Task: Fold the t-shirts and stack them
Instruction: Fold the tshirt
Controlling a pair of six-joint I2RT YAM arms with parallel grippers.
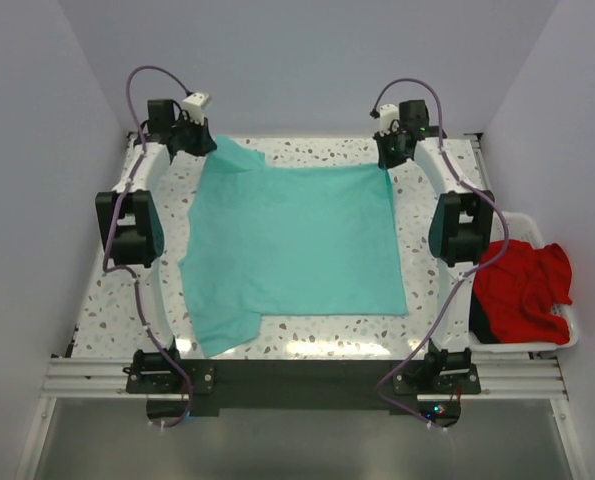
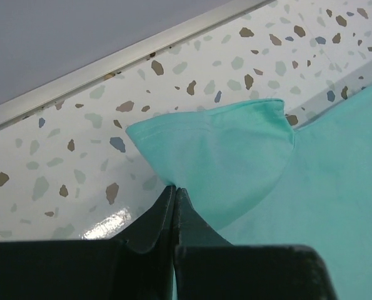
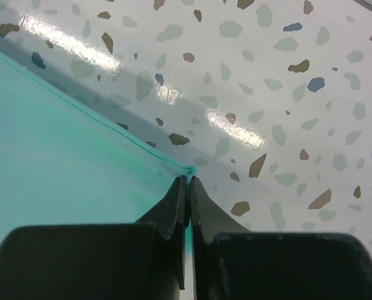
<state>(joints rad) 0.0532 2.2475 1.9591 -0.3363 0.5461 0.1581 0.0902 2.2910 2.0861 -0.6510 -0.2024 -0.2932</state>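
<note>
The teal-green t-shirt (image 1: 292,245) lies spread over the middle of the speckled table (image 1: 432,300). My left gripper (image 1: 199,146) is at the far left, shut on the shirt's far left part; the left wrist view shows the jaws (image 2: 174,190) closed on a raised fold of teal fabric (image 2: 223,156). My right gripper (image 1: 390,160) is at the far right, shut on the shirt's far right corner; the right wrist view shows the jaws (image 3: 189,180) pinching the hemmed corner (image 3: 79,162). The red t-shirt (image 1: 522,285) lies crumpled in the basket at the right.
A white slatted basket (image 1: 567,340) stands off the table's right edge and holds the red shirt. A metal rail (image 2: 104,65) edges the table's far side. Grey walls close in the back and sides. The arm bases (image 1: 297,378) sit on a dark bar at the near edge.
</note>
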